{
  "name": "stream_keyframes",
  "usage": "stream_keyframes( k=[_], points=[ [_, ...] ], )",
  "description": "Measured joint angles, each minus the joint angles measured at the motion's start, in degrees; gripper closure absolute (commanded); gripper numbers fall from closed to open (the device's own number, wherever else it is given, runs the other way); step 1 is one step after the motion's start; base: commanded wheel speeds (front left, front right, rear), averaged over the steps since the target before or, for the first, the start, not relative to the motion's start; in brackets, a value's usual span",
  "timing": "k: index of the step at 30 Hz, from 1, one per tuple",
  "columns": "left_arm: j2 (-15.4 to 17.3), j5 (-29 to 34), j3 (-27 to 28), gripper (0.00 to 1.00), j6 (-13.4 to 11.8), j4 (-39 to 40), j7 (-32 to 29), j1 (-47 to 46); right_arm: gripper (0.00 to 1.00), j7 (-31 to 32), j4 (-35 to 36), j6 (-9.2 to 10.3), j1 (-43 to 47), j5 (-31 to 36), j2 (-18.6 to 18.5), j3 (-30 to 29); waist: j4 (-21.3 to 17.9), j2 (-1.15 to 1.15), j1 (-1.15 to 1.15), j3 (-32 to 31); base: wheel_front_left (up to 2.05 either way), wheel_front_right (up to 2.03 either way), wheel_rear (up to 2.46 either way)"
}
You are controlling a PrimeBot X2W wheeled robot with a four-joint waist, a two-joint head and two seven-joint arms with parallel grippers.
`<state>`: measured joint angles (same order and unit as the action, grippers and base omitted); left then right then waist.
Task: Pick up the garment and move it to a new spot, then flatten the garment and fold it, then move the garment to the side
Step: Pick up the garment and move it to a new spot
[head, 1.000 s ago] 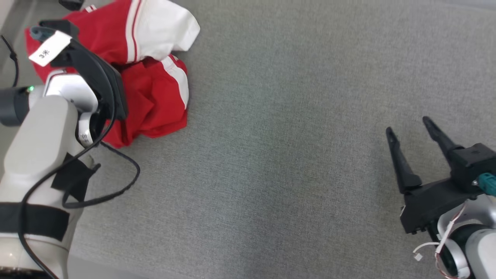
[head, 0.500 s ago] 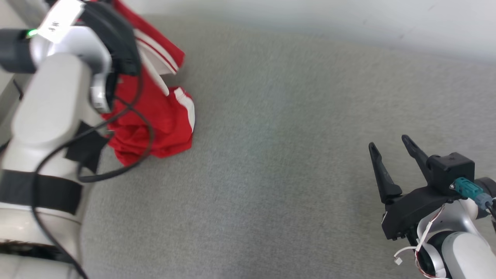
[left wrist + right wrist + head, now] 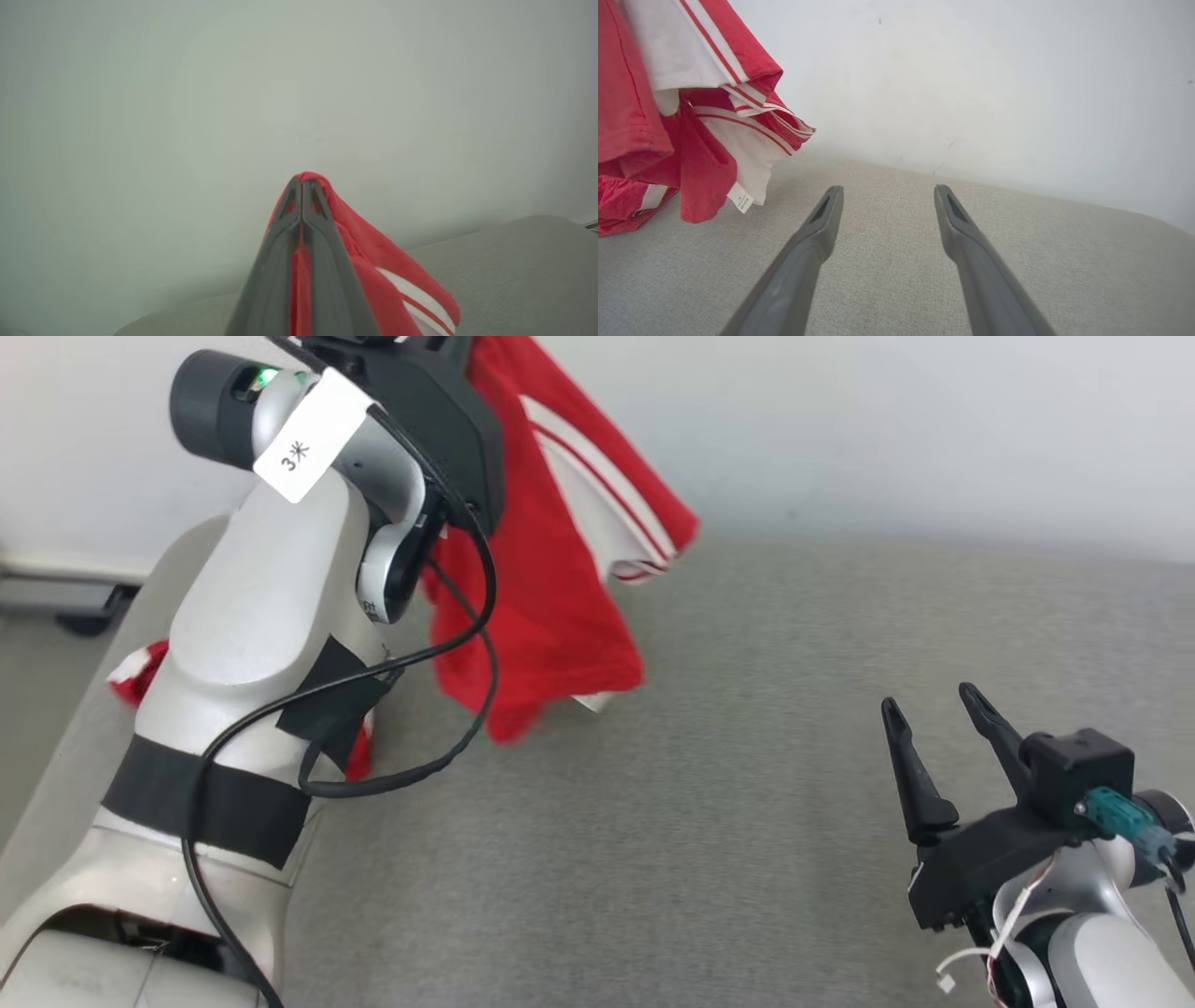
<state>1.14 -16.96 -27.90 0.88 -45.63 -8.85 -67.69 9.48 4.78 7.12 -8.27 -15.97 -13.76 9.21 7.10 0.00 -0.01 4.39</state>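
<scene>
Nearest in the head view, at about 4 o'clock, the right gripper (image 3: 926,698) hovers low over the grey tabletop (image 3: 700,821). Its two dark fingers are spread wide with nothing between them, and they point toward 12 o'clock. The right wrist view shows the same right gripper (image 3: 888,188) with only bare tabletop (image 3: 896,289) in the gap.

The left arm (image 3: 252,616) rises from 8 o'clock and bends steeply up toward 11 o'clock, its wrist raised high above the tabletop. A black cable (image 3: 467,616) loops down its side, and a white tag (image 3: 311,434) hangs near the wrist. In the left wrist view the left gripper (image 3: 302,183) has its fingers pressed together, clenched on a pinch of red cloth that bulges over the tips.

The garment (image 3: 551,607) hangs from that grasp between 11 and 12 o'clock in the head view, lifted and draped in loose folds. It is red with white panels edged by thin red stripes. The left wrist view shows the garment (image 3: 369,261) falling away toward 5 o'clock. In the right wrist view the garment (image 3: 640,116) fills the 9 to 11 o'clock corner, with a small white care label (image 3: 740,198) dangling at its lower edge. A separate red garment, at 8 o'clock, seems to rest on the tabletop.

Farthest back stands a plain pale wall (image 3: 887,429).
</scene>
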Motion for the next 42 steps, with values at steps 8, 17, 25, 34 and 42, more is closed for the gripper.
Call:
stream_keyframes(
  k=[8, 17, 25, 34, 42],
  points=[
    [0.1, -3.6, -4.5, 1.00, 2.2, 5.7, 0.4, 2.3, 0.00, -0.8, 1.9, 0.00, 5.1, 0.0, 0.5, -1.7, -7.1, 0.00, 0.00, -2.8, 0.00, 0.00, 0.00],
    [0.5, -11.8, -15.6, 1.00, -0.8, 15.4, -0.7, 5.4, 0.00, -1.0, 3.5, 0.01, 7.9, 0.0, 1.3, -3.3, -15.2, 0.00, 0.01, -3.9, 0.00, 0.00, 0.00],
    [0.6, -11.2, -14.0, 1.00, -5.0, 10.5, -2.8, 7.6, 0.00, -0.4, 2.0, -1.98, 5.9, -1.1, 1.8, -0.2, -21.9, 0.00, 0.02, -2.5, 0.00, 0.00, 0.00],
    [0.7, -11.5, -15.7, 0.00, -5.0, 2.8, -4.5, 9.9, 0.00, 0.7, -0.5, -7.51, 4.0, -2.3, -0.7, 2.2, -24.1, 0.01, 0.02, 2.0, 0.00, 0.00, 0.00],
    [0.7, -14.0, -13.7, 0.00, -5.0, 2.3, -2.0, 14.1, 0.00, 1.0, -2.2, -8.49, 3.8, -3.1, -1.5, 1.6, -21.6, 0.01, 0.02, 2.3, 0.00, 0.00, 0.00]
  ],
)
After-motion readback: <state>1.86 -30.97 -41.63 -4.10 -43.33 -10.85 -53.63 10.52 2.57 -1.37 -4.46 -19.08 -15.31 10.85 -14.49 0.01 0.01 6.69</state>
